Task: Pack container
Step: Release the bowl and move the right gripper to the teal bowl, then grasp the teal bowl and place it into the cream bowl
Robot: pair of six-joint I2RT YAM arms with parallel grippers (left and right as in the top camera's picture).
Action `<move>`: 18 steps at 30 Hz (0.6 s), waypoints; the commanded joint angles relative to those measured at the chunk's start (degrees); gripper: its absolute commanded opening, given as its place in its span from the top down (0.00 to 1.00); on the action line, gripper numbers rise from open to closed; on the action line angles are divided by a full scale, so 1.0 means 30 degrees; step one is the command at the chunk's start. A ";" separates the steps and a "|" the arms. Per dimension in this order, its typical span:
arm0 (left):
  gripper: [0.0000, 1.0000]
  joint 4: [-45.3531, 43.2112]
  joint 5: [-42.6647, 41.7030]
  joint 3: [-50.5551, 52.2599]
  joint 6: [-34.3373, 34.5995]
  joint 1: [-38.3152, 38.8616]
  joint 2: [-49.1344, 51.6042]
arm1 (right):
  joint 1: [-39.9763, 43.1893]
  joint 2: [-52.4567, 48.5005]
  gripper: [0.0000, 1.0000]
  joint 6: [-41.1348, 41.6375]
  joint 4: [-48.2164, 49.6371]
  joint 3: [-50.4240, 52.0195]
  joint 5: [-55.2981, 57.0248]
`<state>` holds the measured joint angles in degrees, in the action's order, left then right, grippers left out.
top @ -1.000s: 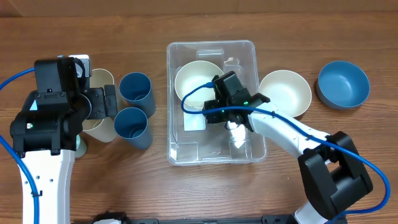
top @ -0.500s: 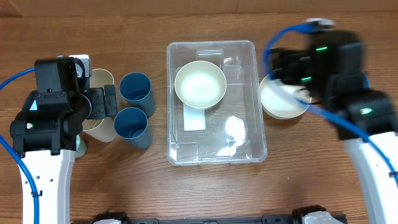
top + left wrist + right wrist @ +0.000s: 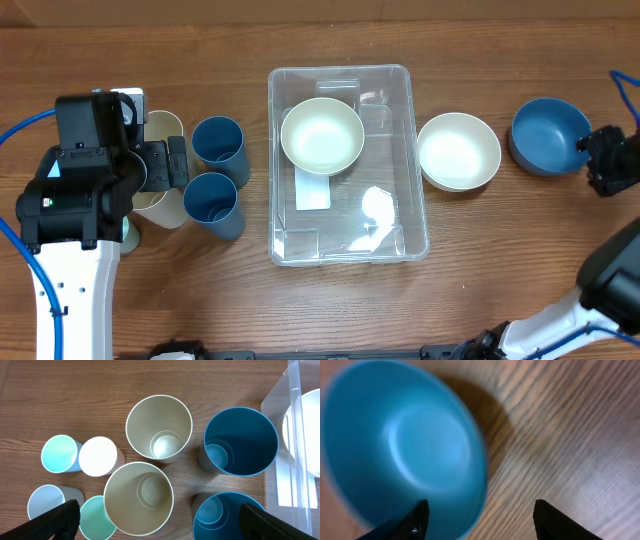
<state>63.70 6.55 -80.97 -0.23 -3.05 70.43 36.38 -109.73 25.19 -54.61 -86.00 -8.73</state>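
Observation:
The clear container [image 3: 392, 110] sits mid-table with a white label [image 3: 313, 190] on its bottom and a cream bowl [image 3: 322, 135] in its far end. To its right a second cream bowl [image 3: 458, 151] and a blue bowl [image 3: 548, 135] rest on the table. My right gripper [image 3: 597, 162] is at the blue bowl's right side. In the blurred right wrist view it [image 3: 482, 522] is open, straddling the blue bowl's [image 3: 405, 445] rim. My left gripper [image 3: 170, 165] hangs wide open above the cups, empty [image 3: 160, 525].
Two blue cups [image 3: 220, 145] [image 3: 212, 200] stand left of the container, with two cream cups [image 3: 159, 427] [image 3: 138, 497] beside them. Several small pastel cups [image 3: 59, 453] cluster further left. The container's wall [image 3: 295, 435] shows at the left wrist view's right edge.
My right gripper has left the container, with the cream bowl staying inside. It swung right, past the other cream bowl, to the blue bowl. The left arm has not moved.

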 commanded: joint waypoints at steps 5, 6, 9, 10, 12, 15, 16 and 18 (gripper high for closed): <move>0.00 -0.0007 0.0168 -0.0430 -0.0364 0.0022 0.0029 | 0.0000 -0.2601 0.39 0.0561 0.2076 -0.0036 -0.0648; 0.00 -0.0007 0.0168 -0.0430 -0.0364 0.0022 0.0029 | 0.0000 -0.2922 0.47 0.0568 0.2419 -0.0036 -0.0641; 0.00 -0.0007 0.0168 -0.0430 -0.0364 0.0022 0.0029 | 0.0000 -0.3191 0.76 0.0634 0.2885 -0.0036 -0.0634; 0.00 -0.0007 0.0168 -0.0430 -0.0364 0.0022 0.0029 | 0.0000 -0.3184 0.83 0.0634 0.3038 -0.0036 -0.0641; 0.00 -0.0007 0.0168 -0.0430 -0.0364 0.0022 0.0029 | 0.0007 -0.3184 0.93 0.0634 0.3111 -0.0036 -0.0627; 0.00 0.0000 0.0168 -0.0430 -0.0364 0.0022 0.0029 | 0.0007 -0.3060 0.96 0.0641 0.2747 -0.0080 -0.0612; 0.00 -0.0007 0.0168 -0.0430 -0.0364 0.0022 0.0029 | 0.0007 -0.2820 0.96 0.1013 0.2506 -0.0109 -0.0605; 0.00 -0.0007 0.0160 -0.0430 -0.0364 0.0022 0.0029 | 0.0007 -0.2033 0.96 0.1967 0.2062 -0.0117 -0.0627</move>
<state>63.70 6.55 -80.97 -0.23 -3.05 70.43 36.38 -119.13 27.46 -47.53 -85.80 -10.28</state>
